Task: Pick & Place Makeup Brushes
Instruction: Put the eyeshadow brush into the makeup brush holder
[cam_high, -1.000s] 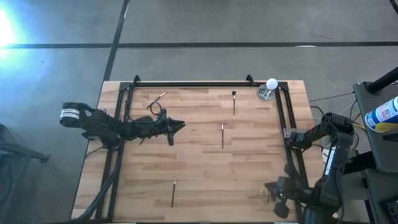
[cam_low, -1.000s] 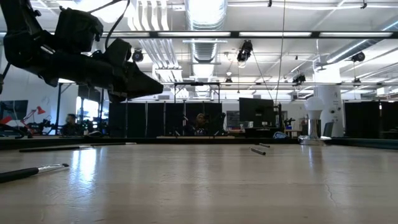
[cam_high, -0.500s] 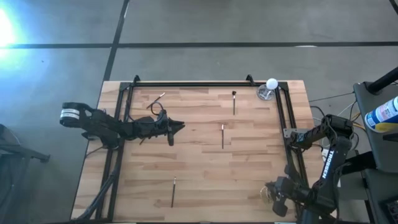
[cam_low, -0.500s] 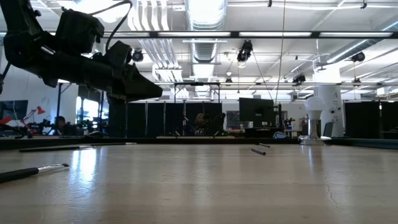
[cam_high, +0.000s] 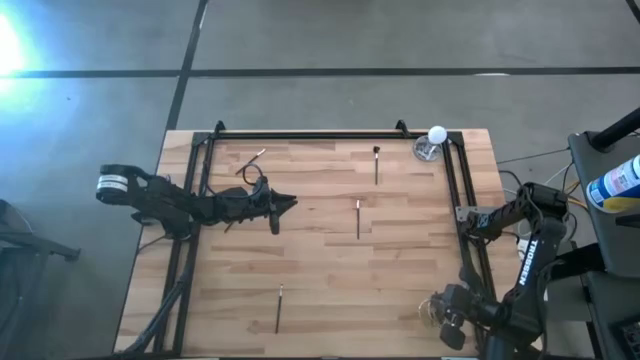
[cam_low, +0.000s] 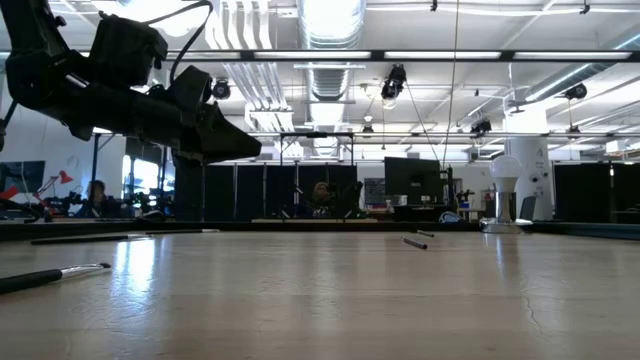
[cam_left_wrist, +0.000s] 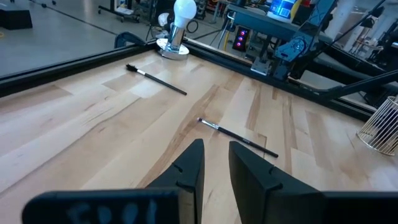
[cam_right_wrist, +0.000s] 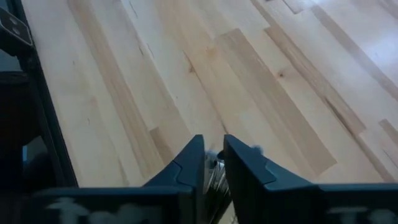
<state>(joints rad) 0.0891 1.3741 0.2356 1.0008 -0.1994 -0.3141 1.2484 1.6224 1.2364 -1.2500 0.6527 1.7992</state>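
Desk (cam_high: 320, 260): pale wood planks with streaked brown grain, bordered by a black frame (cam_high: 300, 134). Makeup brushes (cam_high: 358, 219): dark handles, silvery ends. Left claw (cam_high: 290, 202) and right claw (cam_high: 445, 322): black. Bulb-shaped object (cam_high: 436, 134): white on a silvery base.

The left gripper (cam_high: 290, 203) hangs above the table (cam_high: 320, 290), in its left half. To its right lie two makeup brushes: the middle brush (cam_high: 358, 219) near, the far brush (cam_high: 376, 164) beyond it toward the back rail. Behind the gripper (toward the back-left corner) lies a third brush (cam_high: 254, 159). A fourth brush (cam_high: 279, 309) lies in front of it, near the table's front edge. The right gripper (cam_high: 447, 322) sits at the front-right corner, well apart.
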